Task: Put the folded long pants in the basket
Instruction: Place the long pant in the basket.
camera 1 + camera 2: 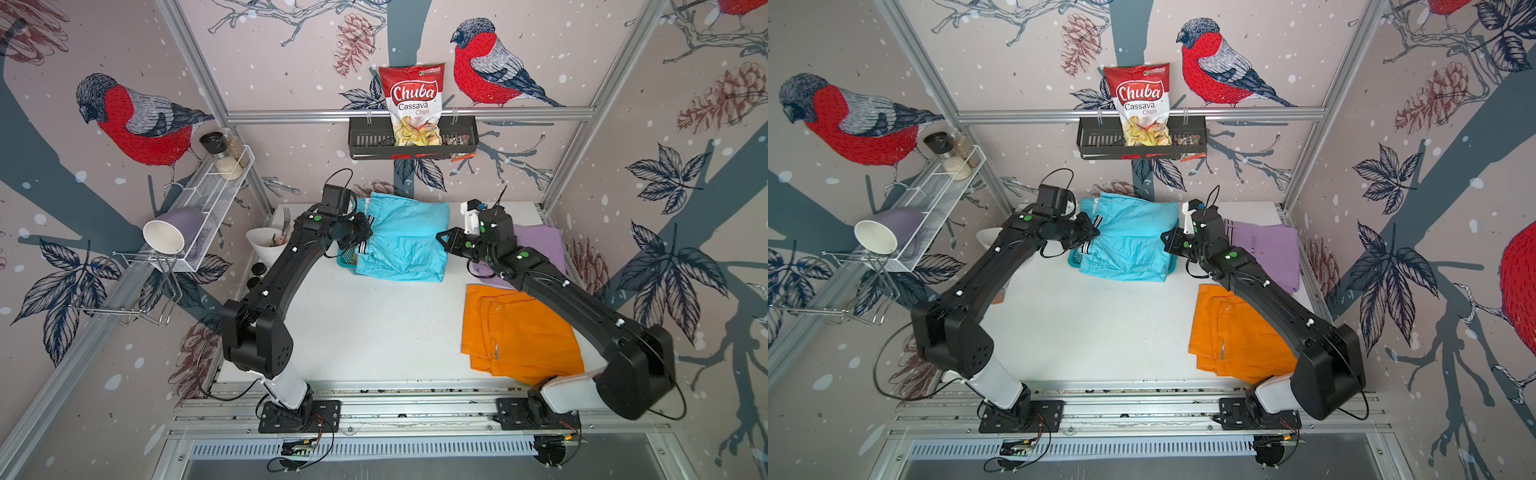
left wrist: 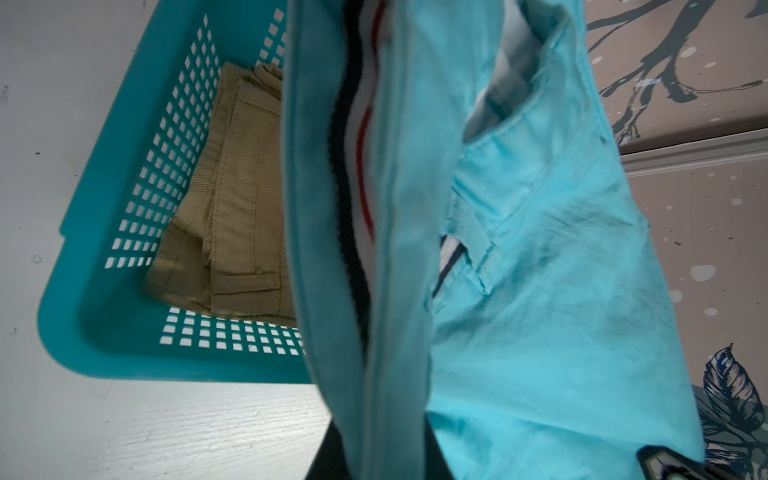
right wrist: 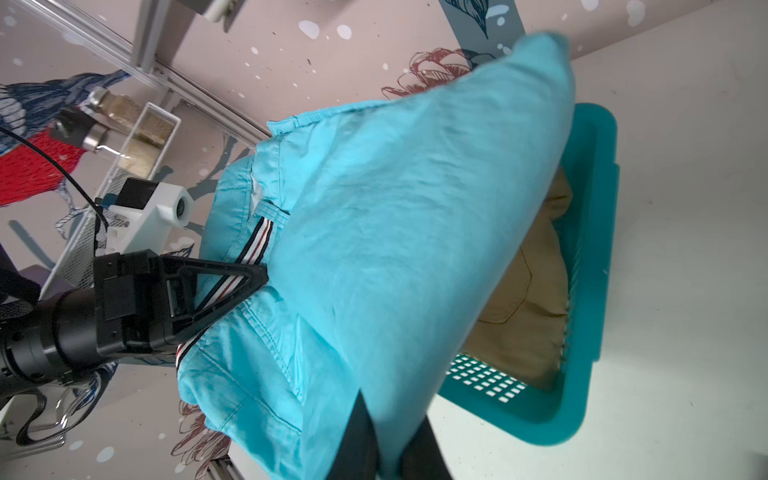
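**Turquoise pants (image 1: 405,241) hang over the basket (image 2: 83,291), one hand at each end.**
Left hand (image 3: 262,277) and right hand (image 1: 439,238) both clamp the cloth; the basket lies just below, khaki pants (image 2: 237,199) inside.

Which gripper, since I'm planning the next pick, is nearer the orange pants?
Right. The right gripper holds the turquoise pants by the edge on the side of the orange pants; the left gripper holds the opposite edge, farther away.
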You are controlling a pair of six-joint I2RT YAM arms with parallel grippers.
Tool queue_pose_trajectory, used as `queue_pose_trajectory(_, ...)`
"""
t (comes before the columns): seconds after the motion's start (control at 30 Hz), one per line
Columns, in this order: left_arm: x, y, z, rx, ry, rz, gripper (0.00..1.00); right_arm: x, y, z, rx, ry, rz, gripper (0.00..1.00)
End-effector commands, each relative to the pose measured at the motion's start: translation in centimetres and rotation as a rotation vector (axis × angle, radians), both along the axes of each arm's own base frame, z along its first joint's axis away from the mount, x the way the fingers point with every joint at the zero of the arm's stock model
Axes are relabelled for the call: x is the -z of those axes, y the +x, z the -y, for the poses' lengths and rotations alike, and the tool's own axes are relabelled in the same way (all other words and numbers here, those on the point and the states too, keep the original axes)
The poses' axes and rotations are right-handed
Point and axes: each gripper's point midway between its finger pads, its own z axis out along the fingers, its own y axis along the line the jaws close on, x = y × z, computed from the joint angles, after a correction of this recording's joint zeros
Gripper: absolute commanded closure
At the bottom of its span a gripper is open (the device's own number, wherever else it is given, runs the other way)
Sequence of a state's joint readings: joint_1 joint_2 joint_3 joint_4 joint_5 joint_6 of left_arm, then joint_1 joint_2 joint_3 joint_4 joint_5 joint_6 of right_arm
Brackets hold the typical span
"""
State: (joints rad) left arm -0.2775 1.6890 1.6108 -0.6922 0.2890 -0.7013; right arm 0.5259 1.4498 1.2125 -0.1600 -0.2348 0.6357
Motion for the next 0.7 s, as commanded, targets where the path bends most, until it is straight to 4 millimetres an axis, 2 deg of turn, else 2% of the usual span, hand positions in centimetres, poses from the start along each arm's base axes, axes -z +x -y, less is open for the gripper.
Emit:
queue_pose_trajectory(0.0, 1.6, 1.9, -1.7, -0.035, 0.069, 0.016, 1.0, 0.2, 3.7, 0.8, 0.059, -0.039, 0.074, 1.0)
queue_pose_trajectory(0.2, 4.4, 4.9, -1.2, 0.001, 0.107, 0.042, 1.0, 3.6, 7.7, 0.3, 0.051, -0.121, 0.048, 1.0)
queue_pose_trajectory(0.27, 5.2, 5.4, -1.2, 0.012, 0.124, 0.03, 1.0, 4.6, 8.3, 0.0, 0.037, -0.138, 0.035, 1.0)
queue_pose_trajectory(0.33, 5.1, 5.7, -1.1, 0.013, 0.107, 0.035, 1.0, 5.4, 8.6, -0.4, 0.023, -0.142, 0.029, 1.0)
queue_pose_trajectory(0.43, 3.5, 5.6, -1.4, -0.003, 0.079, 0.074, 1.0, 4.8, 8.8, -0.3, 0.032, -0.141, 0.039, 1.0)
queue_pose_trajectory(0.67, -3.7, 4.6, -2.3, -0.054, 0.036, 0.269, 1.0, -1.3, 8.2, -0.8, 0.031, -0.091, 0.146, 1.0)
